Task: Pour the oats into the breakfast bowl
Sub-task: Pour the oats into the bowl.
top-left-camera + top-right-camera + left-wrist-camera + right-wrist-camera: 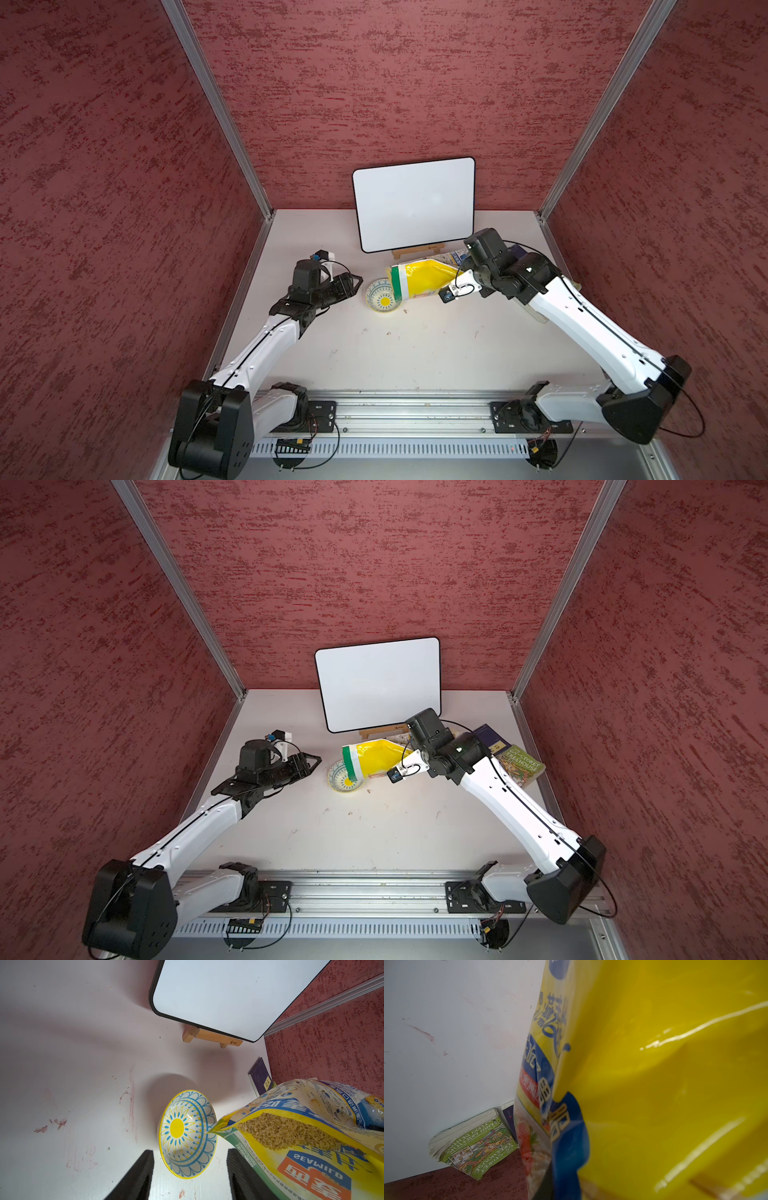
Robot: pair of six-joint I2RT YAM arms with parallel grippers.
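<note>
Where red walls (415,83) end, a stained tabletop (415,357) bears the bowl (383,296).

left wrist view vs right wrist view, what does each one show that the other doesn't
Only the left wrist view shows the breakfast bowl, empty, the open mouth of the yellow pouch with the oats inside, the whiteboard on its wooden stand, and the left gripper with its jaws apart. Only the right wrist view shows the green book, its cover readable. Both show the pouch's printed outside, the purple book, the white table and the red wall.
</note>
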